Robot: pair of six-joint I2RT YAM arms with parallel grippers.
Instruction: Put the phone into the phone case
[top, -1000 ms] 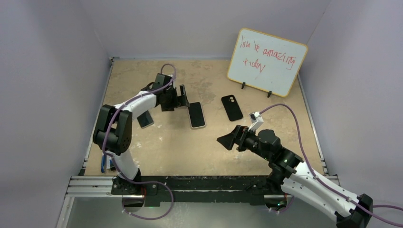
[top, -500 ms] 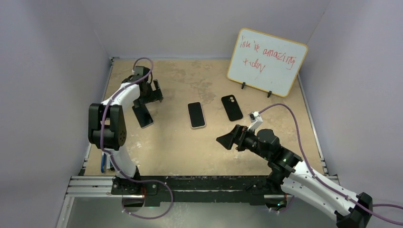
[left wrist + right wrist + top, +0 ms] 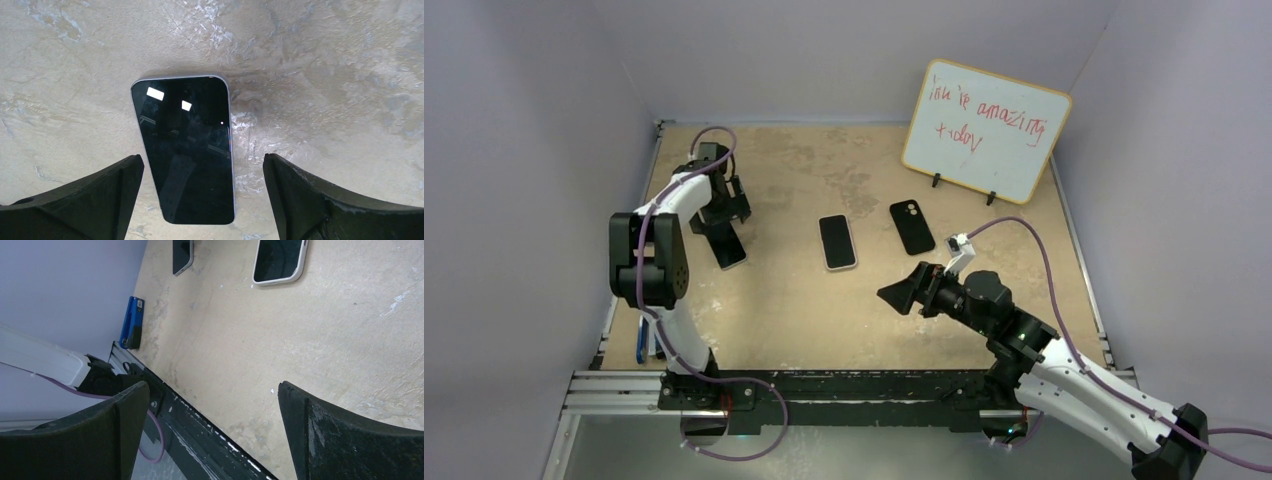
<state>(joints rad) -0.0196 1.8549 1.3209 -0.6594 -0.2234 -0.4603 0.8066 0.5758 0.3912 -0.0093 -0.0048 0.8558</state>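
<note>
tan, scuffed tabletop (image 3: 804, 310) walled in by pale lavender panels. far over on the left side of it lies the dark phone (image 3: 187, 150), screen up, flat on the board, its thin silvery rim showing around the black glass. the left gripper (image 3: 200, 162) is right above it, jaws spread wide with one finger on each side of the phone's near half. the right finger stands clear of the rim and the left finger is very close to it, and nothing is pinched.

near the middle of the table sits a white-rimmed phone (image 3: 837, 242), also screen up, and just to its right the black phone case (image 3: 912, 226) lies flat with camera openings at its far end — the two are near each other but apart, and both are well away from the dark phone.

the right gripper (image 3: 214, 387) hangs over the near right part of the table, fingers fully parted and holding nothing, pointing toward the left side.

a whiteboard (image 3: 984, 130) with red handwriting leans at the back right corner, and a small blue object (image 3: 132, 322) rests by the table's near left edge.
</note>
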